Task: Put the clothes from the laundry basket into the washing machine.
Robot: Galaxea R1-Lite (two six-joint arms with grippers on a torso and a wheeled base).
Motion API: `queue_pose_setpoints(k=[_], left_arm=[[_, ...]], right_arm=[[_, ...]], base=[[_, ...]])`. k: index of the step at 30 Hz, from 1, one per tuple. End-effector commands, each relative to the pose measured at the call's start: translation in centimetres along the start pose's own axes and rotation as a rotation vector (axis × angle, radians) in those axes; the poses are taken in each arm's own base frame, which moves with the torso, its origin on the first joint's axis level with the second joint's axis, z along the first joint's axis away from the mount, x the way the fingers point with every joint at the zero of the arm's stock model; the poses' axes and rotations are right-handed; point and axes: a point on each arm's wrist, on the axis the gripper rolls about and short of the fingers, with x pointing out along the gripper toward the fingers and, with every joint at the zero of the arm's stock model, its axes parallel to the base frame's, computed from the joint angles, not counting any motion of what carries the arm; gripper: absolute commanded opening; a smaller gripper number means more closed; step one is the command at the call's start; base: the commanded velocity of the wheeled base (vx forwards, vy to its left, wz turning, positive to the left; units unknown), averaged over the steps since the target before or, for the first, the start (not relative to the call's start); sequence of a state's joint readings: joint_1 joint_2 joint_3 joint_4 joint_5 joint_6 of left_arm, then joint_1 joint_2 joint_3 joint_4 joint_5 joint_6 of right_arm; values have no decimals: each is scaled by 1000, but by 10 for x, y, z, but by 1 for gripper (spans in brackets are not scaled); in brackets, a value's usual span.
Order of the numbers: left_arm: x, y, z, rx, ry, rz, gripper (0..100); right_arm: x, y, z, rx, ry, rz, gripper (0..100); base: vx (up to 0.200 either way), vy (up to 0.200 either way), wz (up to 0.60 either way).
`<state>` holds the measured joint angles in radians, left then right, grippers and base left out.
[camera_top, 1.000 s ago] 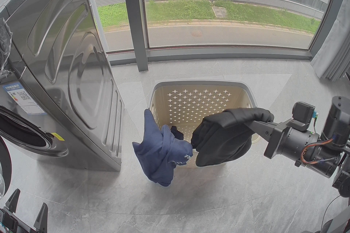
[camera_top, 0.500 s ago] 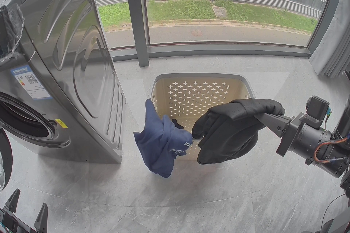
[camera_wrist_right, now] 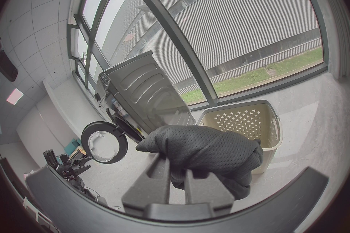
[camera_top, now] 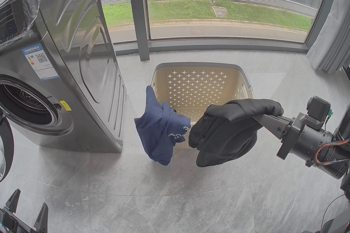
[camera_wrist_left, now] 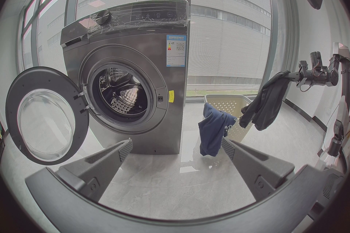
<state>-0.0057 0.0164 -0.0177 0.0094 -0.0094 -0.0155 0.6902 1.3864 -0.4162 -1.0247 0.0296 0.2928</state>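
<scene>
Big window (camera_top: 226,0) along the far wall, grey curtain (camera_top: 328,44) at its right end. Grey tiled floor (camera_top: 164,193) carries everything.

Washing machine (camera_top: 65,62) stands on the robot's left, front loader, plastic film over its control panel. Its round door (camera_wrist_left: 43,117) is swung fully open and the drum (camera_wrist_left: 122,95) looks bare inside.

Laundry basket (camera_top: 204,65), beige with star-shaped holes, sits on the floor just beside the machine's side panel, between machine and right arm.

Black garment (camera_top: 226,131) is bunched and hangs in the air over the basket's near right part, lifted above the rim. Can't tell whether its lower folds touch the rim.

Blue garment (camera_top: 160,131) is draped over the basket's near left corner, on the machine's side, most of it hanging down outside the wall.

Right gripper (camera_wrist_right: 177,172) is clamped on the black garment's top fold, fingers close together with the cloth pinched between and draped over them, arm held out level from the right.

Left gripper (camera_wrist_left: 175,142) is low, near the floor, facing the machine's open door, jaws spread wide apart, holding nothing.
</scene>
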Motion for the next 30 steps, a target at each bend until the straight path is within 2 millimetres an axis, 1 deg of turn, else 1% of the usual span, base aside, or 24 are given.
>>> queue_pose_setpoints(k=[1, 30], left_arm=[[1, 0, -4, 0, 7, 0, 100], [1, 0, -4, -4, 7, -2, 100]], right_arm=[[1, 0, -2, 1, 7, 1, 0], [2, 0, -2, 0, -13, 8, 0]], base=[[0, 200, 0], [0, 200, 0]])
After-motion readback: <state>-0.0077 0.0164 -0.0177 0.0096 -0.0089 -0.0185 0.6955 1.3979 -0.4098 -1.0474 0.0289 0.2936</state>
